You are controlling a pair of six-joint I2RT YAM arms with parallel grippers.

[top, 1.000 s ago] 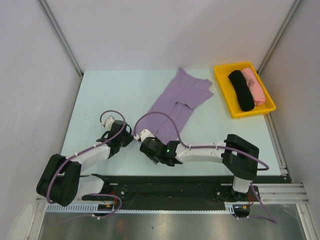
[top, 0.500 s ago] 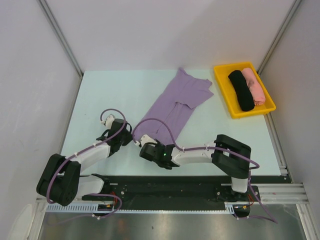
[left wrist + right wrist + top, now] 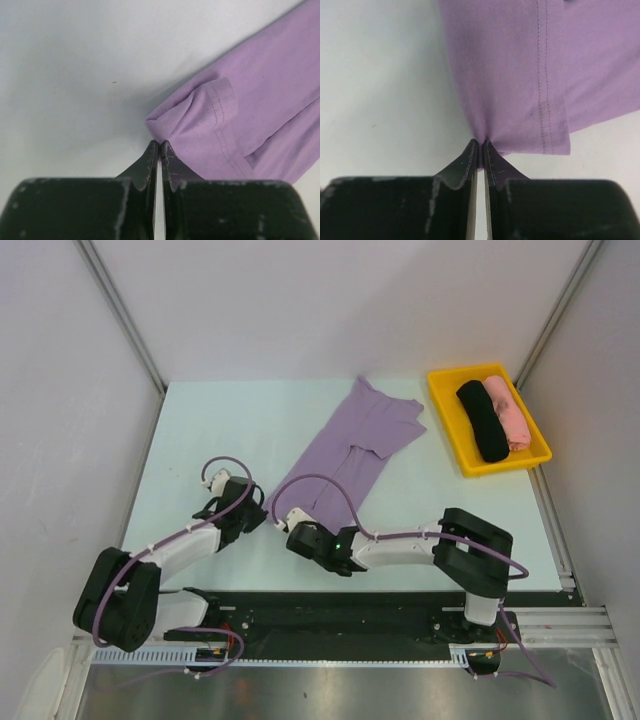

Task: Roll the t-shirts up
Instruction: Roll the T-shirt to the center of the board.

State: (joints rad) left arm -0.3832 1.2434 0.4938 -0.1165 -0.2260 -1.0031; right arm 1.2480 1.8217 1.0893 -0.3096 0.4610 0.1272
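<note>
I see the lavender t-shirt (image 3: 352, 452) lying flat on the table (image 3: 220, 430), stretched diagonally from mid-table toward the arms. My left fingers (image 3: 147, 165) are pressed together, pinching its near corner. My right fingers (image 3: 467, 162), also closed, pinch the stitched hem alongside.

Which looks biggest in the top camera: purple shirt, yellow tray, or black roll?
Biggest to smallest:
1. purple shirt
2. yellow tray
3. black roll

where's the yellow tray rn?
Top view: the yellow plastic tray sits at the far right corner of the table, right of the lavender cotton t-shirt.
</note>
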